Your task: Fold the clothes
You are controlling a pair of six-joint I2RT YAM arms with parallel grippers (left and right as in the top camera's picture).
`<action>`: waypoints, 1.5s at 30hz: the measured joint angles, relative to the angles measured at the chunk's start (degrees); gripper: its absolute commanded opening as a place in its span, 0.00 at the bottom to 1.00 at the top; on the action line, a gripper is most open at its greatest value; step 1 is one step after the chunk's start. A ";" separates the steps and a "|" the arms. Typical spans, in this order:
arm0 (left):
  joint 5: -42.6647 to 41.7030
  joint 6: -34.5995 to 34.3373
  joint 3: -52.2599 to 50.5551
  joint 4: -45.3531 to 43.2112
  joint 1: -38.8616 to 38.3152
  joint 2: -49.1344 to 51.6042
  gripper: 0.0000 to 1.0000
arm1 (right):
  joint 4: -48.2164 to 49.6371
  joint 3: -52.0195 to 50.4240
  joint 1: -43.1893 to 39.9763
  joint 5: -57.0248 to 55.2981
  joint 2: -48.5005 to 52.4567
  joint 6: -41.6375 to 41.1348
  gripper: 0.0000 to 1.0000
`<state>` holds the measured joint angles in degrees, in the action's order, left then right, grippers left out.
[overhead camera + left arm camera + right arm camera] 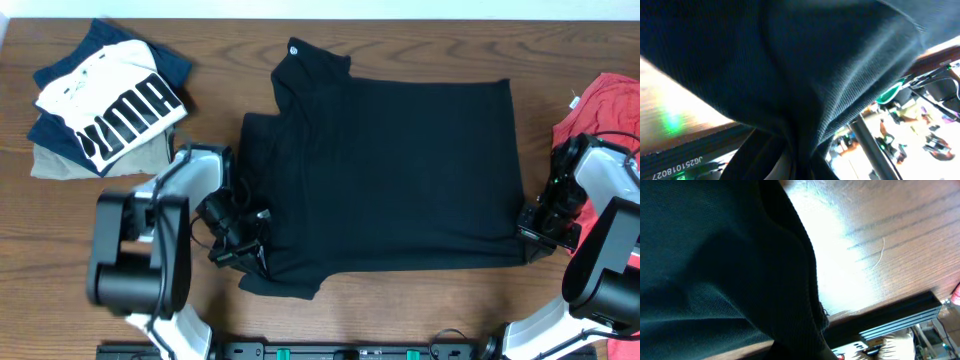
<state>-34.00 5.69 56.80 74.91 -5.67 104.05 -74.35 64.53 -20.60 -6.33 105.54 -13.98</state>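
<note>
The black garment (390, 170) lies spread over the middle of the table, with its small white logo (294, 47) at the far left corner. My left gripper (243, 240) is at the garment's near left corner and is shut on the black fabric (805, 100), which bunches into the jaws. My right gripper (535, 225) is at the near right corner and is shut on the fabric's edge (740, 270). In both wrist views the cloth hides the fingertips.
A folded pile with a white PUMA shirt (110, 105) on top sits at the far left. A red T-shirt (610, 100) lies at the right edge. The table's front edge (890, 315) runs just below the garment.
</note>
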 measured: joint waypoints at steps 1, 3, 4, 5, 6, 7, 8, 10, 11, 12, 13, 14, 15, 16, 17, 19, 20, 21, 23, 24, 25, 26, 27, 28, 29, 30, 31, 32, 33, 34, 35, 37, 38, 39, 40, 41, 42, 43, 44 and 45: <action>-0.07 -0.13 -0.11 0.02 0.00 -2.10 0.06 | 0.02 -0.07 0.00 0.00 0.00 -0.20 0.01; -0.13 -0.63 -0.09 -1.03 0.00 -6.51 0.06 | 0.11 -0.11 0.00 0.00 0.00 -0.50 0.01; -0.13 -1.16 -0.11 -2.10 0.00 -9.14 0.06 | 0.39 -0.11 0.00 0.04 -0.02 -0.55 0.01; -0.15 -1.44 -0.11 -3.56 -0.02 -11.15 0.06 | 0.76 -0.13 0.00 0.09 -0.07 -0.63 0.01; -0.15 -2.29 -0.11 -5.60 -0.02 -13.25 0.06 | 1.42 -0.13 0.00 0.13 -0.17 -0.70 0.01; -0.13 -2.89 -0.11 -7.56 0.00 -14.58 0.06 | 2.03 -0.15 0.00 0.26 -0.28 -0.70 0.01; -0.15 -3.67 -0.09 -9.62 -0.02 -16.02 0.06 | 2.54 -0.15 0.00 0.35 -0.44 -0.72 0.01; -0.15 -6.10 -0.11 -14.25 0.00 -17.77 0.06 | 4.00 -0.11 0.00 0.83 -0.85 -0.72 0.01; -0.22 -7.15 -0.11 -16.26 -0.02 -18.05 0.06 | 4.59 -0.09 0.00 0.98 -1.05 -0.72 0.01; -0.22 -8.31 -0.11 -18.56 0.00 -18.16 0.06 | 5.27 0.00 0.00 1.33 -1.22 -0.72 0.01; -0.20 -9.33 -0.11 -20.68 0.00 -18.10 0.06 | 5.99 0.22 0.00 1.66 -1.36 -0.70 0.01; -0.22 -10.29 -0.11 -22.51 0.00 -18.01 0.06 | 6.78 0.61 0.00 2.05 -1.40 -0.70 0.01; -0.22 -10.75 -0.11 -24.02 -0.02 -18.01 0.06 | 7.61 1.07 0.00 2.36 -1.40 -0.68 0.01; -0.20 -11.58 -0.11 -26.21 0.00 -17.99 0.06 | 8.46 1.46 0.00 2.71 -1.42 -0.68 0.01; -0.17 -11.98 -0.11 -27.85 -0.02 -17.99 0.07 | 9.33 1.86 0.00 3.02 -1.44 -0.68 0.01; -0.22 -13.22 -0.11 -31.26 0.00 -17.99 0.06 | 10.91 2.40 0.00 3.58 -1.46 -0.66 0.01; -0.24 -13.53 -0.11 -32.72 0.00 -17.99 0.06 | 11.67 2.54 0.00 3.89 -1.46 -0.66 0.01; -0.24 -13.81 -0.11 -34.07 -0.02 -17.99 0.07 | 12.44 2.58 0.00 4.20 -1.46 -0.66 0.01; -0.20 -14.40 -0.11 -36.59 -0.02 -17.99 0.07 | 13.57 2.60 0.00 5.18 -1.46 -0.42 0.01; -0.15 -14.80 -0.11 -37.55 0.00 -17.99 0.07 | 14.25 2.60 0.00 5.86 -1.46 0.02 0.01; -0.15 -14.97 -0.11 -38.38 -0.02 -17.99 0.07 | 14.82 2.60 0.00 6.84 -1.46 0.68 0.01; -0.15 -15.19 -0.11 -39.04 -0.02 -17.99 0.07 | 15.43 2.60 0.00 7.98 -1.46 1.40 0.01; -0.15 -15.43 -0.11 -39.54 -0.02 -17.99 0.07 | 16.11 2.62 0.00 9.49 -1.46 2.47 0.01; -0.13 -15.85 -0.11 -40.15 0.00 -17.99 0.07 | 16.61 2.62 0.00 10.51 -1.46 3.13 0.01; -0.13 -16.06 -0.11 -40.59 -0.02 -17.97 0.07 | 16.94 2.62 0.00 11.41 -1.46 3.82 0.01; -0.13 -16.20 -0.11 -40.98 0.00 -17.90 0.07 | 17.22 2.62 0.00 12.26 -1.46 4.33 0.01; -0.13 -16.26 -0.11 -41.20 0.00 -17.84 0.07 | 17.53 2.62 0.00 12.92 -1.46 4.79 0.01; -0.13 -16.31 -0.11 -41.38 -0.02 -17.64 0.07 | 17.86 2.62 0.00 13.49 -1.46 5.20 0.01; -0.13 -16.39 -0.11 -41.46 -0.02 -17.42 0.07 | 17.97 2.64 0.00 13.84 -1.46 5.49 0.01; -0.13 -16.41 -0.11 -41.53 -0.02 -17.11 0.07 | 17.99 2.67 0.00 14.14 -1.46 5.64 0.01; -0.13 -16.41 -0.11 -41.62 0.00 -16.65 0.07 | 17.88 2.71 0.00 14.36 -1.46 5.75 0.01; -0.13 -16.44 -0.11 -42.05 -0.02 -15.45 0.07 | 17.84 2.86 -0.02 14.69 -1.46 5.97 0.01; -0.13 -16.44 -0.11 -42.36 0.00 -14.82 0.07 | 17.84 2.93 -0.02 14.82 -1.46 5.99 0.01; -0.13 -16.44 -0.11 -42.77 -0.02 -14.05 0.07 | 17.81 2.99 -0.02 15.02 -1.46 6.03 0.01; -0.13 -16.44 -0.11 -43.39 -0.02 -13.31 0.07 | 17.84 3.04 -0.02 15.26 -1.46 6.12 0.01; -0.13 -16.41 -0.11 -43.91 -0.02 -12.72 0.07 | 17.70 3.10 -0.04 15.43 -1.46 6.16 0.01; -0.11 -16.44 -0.11 -44.70 0.00 -12.13 0.07 | 17.51 3.19 -0.07 15.58 -1.46 6.19 0.01; -0.11 -16.44 -0.11 -45.55 0.00 -11.65 0.07 | 17.33 3.30 -0.13 15.72 -1.46 6.19 0.01; -0.11 -16.48 -0.11 -46.53 -0.02 -11.23 0.07 | 17.18 3.39 -0.31 15.91 -1.46 6.25 0.01; -0.15 -16.63 -0.11 -47.47 -0.02 -10.93 0.07 | 17.22 3.52 -0.59 16.15 -1.46 6.38 0.01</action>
<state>-34.15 -10.94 56.69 27.44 -5.69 93.12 -57.12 68.05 -21.19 9.82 104.07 -7.60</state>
